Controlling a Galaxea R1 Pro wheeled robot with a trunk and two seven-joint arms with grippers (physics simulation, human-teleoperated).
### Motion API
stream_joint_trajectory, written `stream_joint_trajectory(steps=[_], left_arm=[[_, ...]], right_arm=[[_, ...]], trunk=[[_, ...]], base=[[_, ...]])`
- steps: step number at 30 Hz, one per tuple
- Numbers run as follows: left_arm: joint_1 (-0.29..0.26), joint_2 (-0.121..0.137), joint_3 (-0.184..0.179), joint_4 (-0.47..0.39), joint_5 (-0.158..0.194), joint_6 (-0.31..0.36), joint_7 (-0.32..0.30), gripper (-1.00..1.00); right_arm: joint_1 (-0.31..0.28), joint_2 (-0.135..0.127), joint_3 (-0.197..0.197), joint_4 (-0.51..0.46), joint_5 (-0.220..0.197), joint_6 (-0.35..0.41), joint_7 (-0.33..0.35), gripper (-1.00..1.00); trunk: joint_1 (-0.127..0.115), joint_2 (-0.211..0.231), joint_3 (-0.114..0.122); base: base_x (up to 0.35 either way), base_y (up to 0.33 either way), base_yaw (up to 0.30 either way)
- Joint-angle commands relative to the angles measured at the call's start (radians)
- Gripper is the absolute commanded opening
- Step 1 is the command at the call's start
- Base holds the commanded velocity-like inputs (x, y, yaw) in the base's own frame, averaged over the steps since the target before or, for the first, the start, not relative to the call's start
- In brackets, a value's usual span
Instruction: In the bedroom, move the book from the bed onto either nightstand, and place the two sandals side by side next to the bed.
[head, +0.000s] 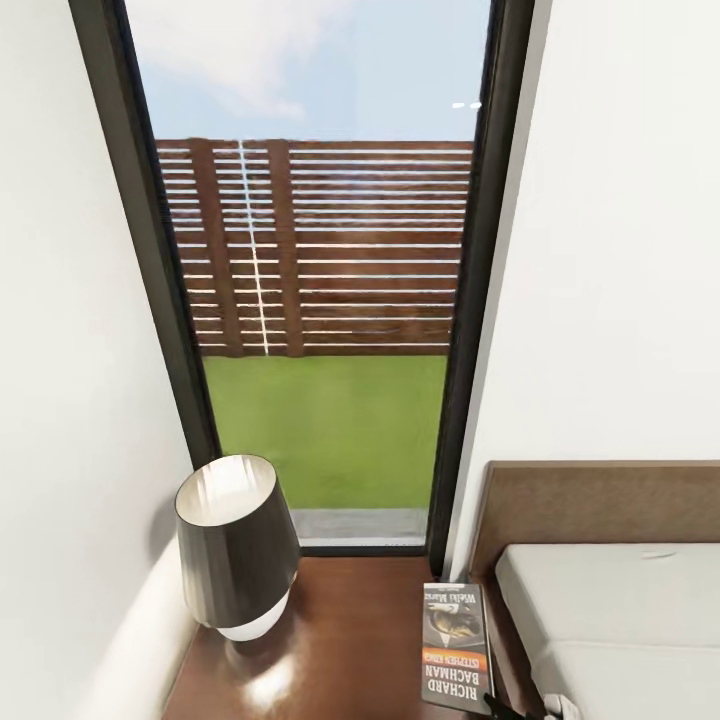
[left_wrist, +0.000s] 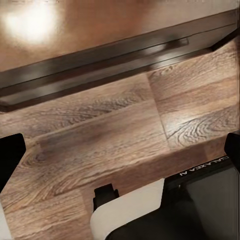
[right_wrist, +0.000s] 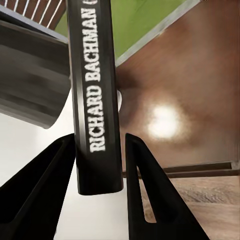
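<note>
Book (head: 457, 647) held above nightstand (head: 350, 640), lower centre-right of head frame, near edge beside bed (head: 620, 610). Right gripper (right_wrist: 100, 175) straddling spine, still gripping book. Left gripper state unclear. Risk: snagging book off edge on retreat.

- Thin dark paperback book (head: 457, 650) with orange band: cover reads "RICHARD BACHMAN", "STEPHEN KING"; spine (right_wrist: 96, 95) reads "RICHARD BACHMAN".
- Black robot housing (left_wrist: 202, 167): partial white lettering "GALAXEA".

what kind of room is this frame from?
Most likely a bedroom: a pale grey-white mattress against a brown headboard, and a glossy dark brown wooden nightstand carrying a dark-shaded table lamp, a dark Richard Bachman paperback held above the nightstand, beside a tall dark-framed window.
</note>
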Motion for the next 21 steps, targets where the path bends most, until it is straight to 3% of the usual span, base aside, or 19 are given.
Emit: stream_joint_trajectory(steps=[1,2,4,6,7,10,11,13,14,18,20,21], left_arm=[[-0.001,0.002,-0.004,-0.001,-0.005,-0.019,-0.027,1.00],[-0.001,0.002,-0.003,-0.001,-0.005,-0.028,-0.066,1.00],[-0.002,0.004,0.002,-0.027,0.001,-0.040,-0.367,1.00],[-0.003,0.008,0.004,-0.056,0.022,-0.039,-0.460,1.00],[-0.004,0.013,0.007,-0.079,0.051,-0.038,-0.510,1.00],[-0.007,0.026,0.018,-0.151,0.212,0.000,-0.607,1.00],[-0.008,0.026,0.019,-0.163,0.240,0.014,-0.615,1.00],[-0.013,0.030,0.020,-0.222,0.332,0.093,-0.637,1.00],[-0.014,0.035,0.021,-0.260,0.362,0.140,-0.649,1.00],[-0.015,0.061,0.022,-0.357,0.409,0.280,-0.760,1.00],[-0.014,0.073,0.021,-0.381,0.420,0.327,-0.892,1.00],[-0.012,0.078,0.021,-0.380,0.421,0.333,-0.921,1.00]], right_arm=[[-0.001,-0.001,0.008,0.000,-0.008,-0.002,0.001,-1.00],[-0.001,-0.001,0.007,0.000,-0.008,-0.002,0.001,-1.00],[-0.001,-0.003,0.004,0.000,-0.009,-0.002,0.002,-1.00],[-0.001,-0.003,0.003,0.000,-0.009,-0.002,0.003,-1.00],[-0.001,-0.003,0.002,0.000,-0.009,-0.002,0.003,-1.00],[-0.001,-0.005,0.000,0.000,-0.009,-0.002,0.003,-1.00],[0.000,-0.005,0.000,0.000,-0.009,-0.002,0.003,-1.00],[-0.001,-0.005,0.000,0.000,-0.009,-0.002,0.003,-1.00],[-0.001,-0.005,0.000,0.000,-0.009,-0.002,0.003,-1.00],[-0.001,-0.005,0.000,0.000,-0.009,-0.001,0.004,-1.00],[-0.001,-0.005,0.000,0.000,-0.009,0.000,0.004,-1.00],[-0.001,-0.004,0.000,0.000,-0.009,0.000,0.004,-1.00]], trunk=[[0.000,-0.001,-0.001],[0.000,-0.001,-0.001],[0.000,-0.001,-0.001],[0.000,-0.001,-0.001],[0.000,-0.001,-0.001],[0.000,-0.001,-0.001],[0.000,-0.001,-0.001],[0.000,-0.001,-0.001],[0.000,-0.001,-0.001],[0.000,-0.001,-0.001],[0.000,-0.001,-0.001],[0.000,-0.001,-0.001]], base=[[0.000,0.000,0.000],[0.000,0.000,0.000],[0.000,0.000,0.000],[0.000,0.000,0.000],[0.000,0.000,0.000],[0.000,0.000,0.000],[0.000,0.000,0.000],[0.000,0.000,0.000],[0.000,0.000,0.000],[0.000,0.000,0.000],[0.000,0.000,0.000],[0.000,0.000,0.000]])
